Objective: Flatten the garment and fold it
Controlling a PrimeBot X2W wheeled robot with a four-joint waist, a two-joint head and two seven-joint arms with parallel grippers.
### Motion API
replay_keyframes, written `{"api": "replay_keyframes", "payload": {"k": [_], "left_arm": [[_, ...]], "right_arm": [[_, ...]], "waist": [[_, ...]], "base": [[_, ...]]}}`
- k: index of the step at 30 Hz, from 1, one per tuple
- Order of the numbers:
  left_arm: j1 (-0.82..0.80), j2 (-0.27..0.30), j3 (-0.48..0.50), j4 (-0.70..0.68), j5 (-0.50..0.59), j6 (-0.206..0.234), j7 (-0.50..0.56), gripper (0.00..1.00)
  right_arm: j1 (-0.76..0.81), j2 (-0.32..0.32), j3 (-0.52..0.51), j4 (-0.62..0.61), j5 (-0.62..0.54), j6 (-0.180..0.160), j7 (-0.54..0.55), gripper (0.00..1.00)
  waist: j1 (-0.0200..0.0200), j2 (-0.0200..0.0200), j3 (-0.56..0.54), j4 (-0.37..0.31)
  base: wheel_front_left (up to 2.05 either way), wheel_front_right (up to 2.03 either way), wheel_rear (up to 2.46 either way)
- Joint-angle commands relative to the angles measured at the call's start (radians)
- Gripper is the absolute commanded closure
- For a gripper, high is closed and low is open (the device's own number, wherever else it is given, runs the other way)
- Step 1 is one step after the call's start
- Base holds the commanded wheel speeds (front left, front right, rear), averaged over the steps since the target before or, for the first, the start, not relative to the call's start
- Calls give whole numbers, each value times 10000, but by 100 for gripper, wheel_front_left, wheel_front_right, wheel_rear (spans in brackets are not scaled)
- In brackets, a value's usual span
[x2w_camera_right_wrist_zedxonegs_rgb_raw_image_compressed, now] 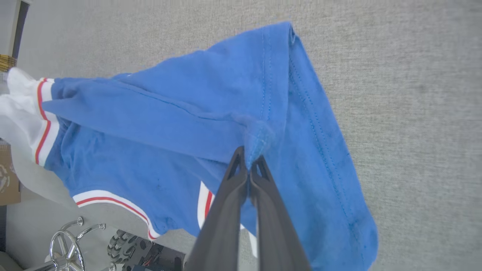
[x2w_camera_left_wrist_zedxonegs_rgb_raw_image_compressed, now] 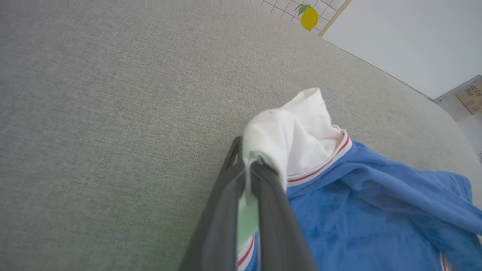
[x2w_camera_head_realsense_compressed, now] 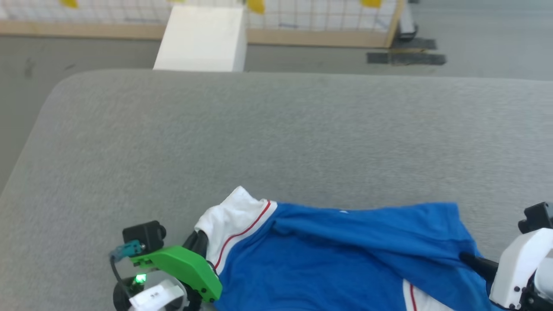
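The garment [x2w_camera_head_realsense_compressed: 345, 255], a bright blue T-shirt with white sleeves and red-striped trim, lies bunched along the near edge of the grey padded table [x2w_camera_head_realsense_compressed: 276, 138]. My left gripper [x2w_camera_head_realsense_compressed: 199, 242] is shut on the white sleeve at the shirt's left end; in the left wrist view the left gripper [x2w_camera_left_wrist_zedxonegs_rgb_raw_image_compressed: 248, 165] has white cloth pinched between its dark fingers. At the shirt's right end my right gripper [x2w_camera_head_realsense_compressed: 468, 258] is shut on a fold of blue cloth. The right wrist view shows the right gripper [x2w_camera_right_wrist_zedxonegs_rgb_raw_image_compressed: 248, 162] pinching a small blue pucker of the garment [x2w_camera_right_wrist_zedxonegs_rgb_raw_image_compressed: 180, 124].
A white box [x2w_camera_head_realsense_compressed: 201, 39] stands on the floor beyond the table's far edge, in front of a wooden-framed grid panel [x2w_camera_head_realsense_compressed: 328, 26] with yellow shapes. The robot's base [x2w_camera_right_wrist_zedxonegs_rgb_raw_image_compressed: 124, 248] shows under the table's near edge.
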Motion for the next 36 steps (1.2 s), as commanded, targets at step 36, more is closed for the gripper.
{"api": "replay_keyframes", "payload": {"k": [36], "left_arm": [[-14589,1832,476,4722,1983,-1173,1549,100]], "right_arm": [[-13811,-127,29,4469,-3187,-13,-1831,100]], "waist": [[0,-1,2997,-1205]], "base": [[0,0,0]]}}
